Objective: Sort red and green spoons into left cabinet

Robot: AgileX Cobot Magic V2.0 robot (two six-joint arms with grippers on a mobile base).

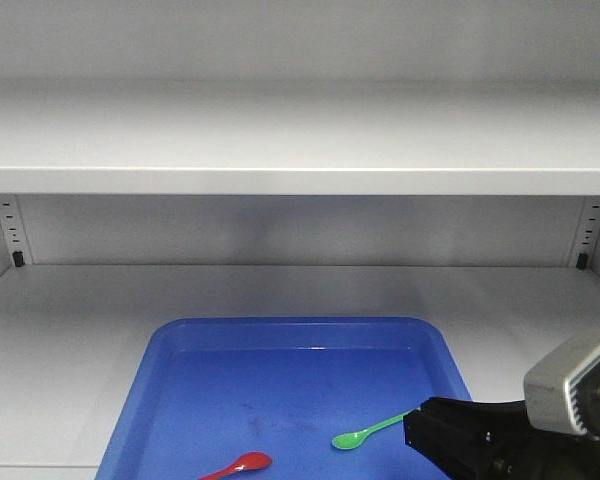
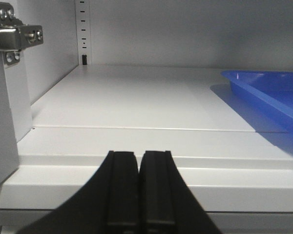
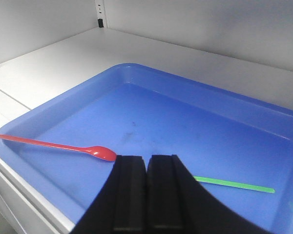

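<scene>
The red spoon [image 1: 242, 464] and the green spoon [image 1: 365, 433] lie in a blue tray [image 1: 170, 400] on the cabinet's lower shelf [image 1: 60, 340]. In the right wrist view the red spoon [image 3: 63, 146] lies left of my right gripper [image 3: 147, 158], its bowl close to the left finger. The green spoon [image 3: 234, 185] shows only its handle; its bowl is hidden behind the fingers. That gripper is shut and empty, over the tray's front right [image 1: 408, 430]. My left gripper [image 2: 138, 155] is shut and empty, just in front of the shelf's front edge [image 2: 136, 165], left of the tray [image 2: 268, 90].
An upper shelf [image 1: 300, 150] runs across above the tray. Slotted rails stand at the back corners [image 1: 13, 230] [image 1: 587, 232]. A metal door hinge [image 2: 17, 36] is fixed to the side wall at the left. Bare shelf [image 2: 136, 107] lies left of the tray.
</scene>
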